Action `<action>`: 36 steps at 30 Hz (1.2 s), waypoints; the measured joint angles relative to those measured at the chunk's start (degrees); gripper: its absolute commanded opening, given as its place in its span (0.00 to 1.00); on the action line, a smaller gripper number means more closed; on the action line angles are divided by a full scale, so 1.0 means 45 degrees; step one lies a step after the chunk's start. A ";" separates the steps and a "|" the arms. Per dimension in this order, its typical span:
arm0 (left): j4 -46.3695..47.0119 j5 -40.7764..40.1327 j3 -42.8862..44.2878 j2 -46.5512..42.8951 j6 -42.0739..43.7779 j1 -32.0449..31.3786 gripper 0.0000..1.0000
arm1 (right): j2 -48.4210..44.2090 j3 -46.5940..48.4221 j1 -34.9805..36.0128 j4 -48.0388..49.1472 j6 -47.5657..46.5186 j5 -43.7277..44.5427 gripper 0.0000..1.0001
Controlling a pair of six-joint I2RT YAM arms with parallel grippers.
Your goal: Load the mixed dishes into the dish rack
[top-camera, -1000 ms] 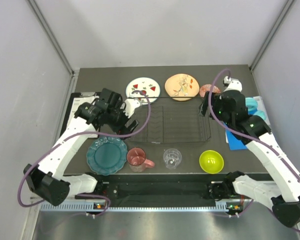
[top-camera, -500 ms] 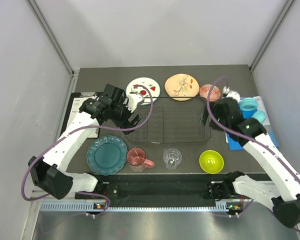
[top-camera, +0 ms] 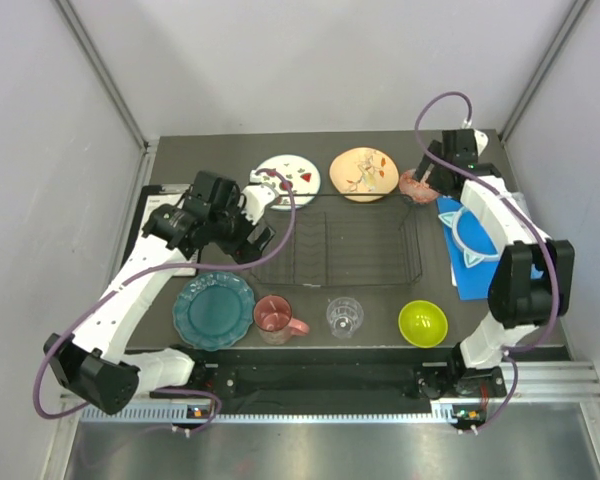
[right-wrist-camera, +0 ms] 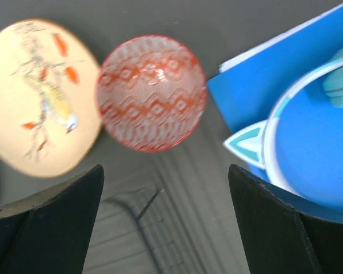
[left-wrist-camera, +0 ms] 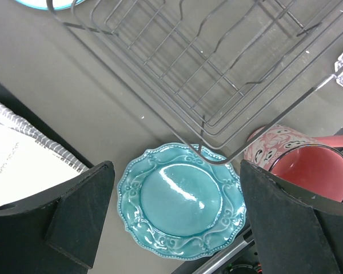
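Observation:
The dark wire dish rack (top-camera: 352, 245) stands mid-table and is empty. My left gripper (top-camera: 259, 237) is open and empty at its left edge, high over the teal scalloped plate (left-wrist-camera: 183, 200); the rack's corner (left-wrist-camera: 217, 74) and the pink mug (left-wrist-camera: 308, 162) also show in that view. My right gripper (top-camera: 426, 177) is open and empty above a small red-patterned bowl (right-wrist-camera: 151, 91), beside the peach floral plate (right-wrist-camera: 40, 97). The white plate with red spots (top-camera: 286, 176) lies back left. The clear glass (top-camera: 345, 316) and lime-green bowl (top-camera: 423, 323) stand in front of the rack.
Turquoise headphones (top-camera: 475, 236) lie on a blue sheet (right-wrist-camera: 274, 68) right of the rack, under my right arm. A clipboard with white paper (top-camera: 170, 213) lies at the left edge. White walls enclose the table.
My right arm has swung to the back right, bringing its gripper over the small red-patterned bowl. My left gripper has shifted slightly toward the back along the rack's edge.

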 measured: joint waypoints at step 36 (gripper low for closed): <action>0.0529 -0.0253 -0.1001 -0.0418 0.0000 0.0695 0.95 | 0.8296 0.7626 0.0733 -0.1889 -0.1452 -0.0321 0.75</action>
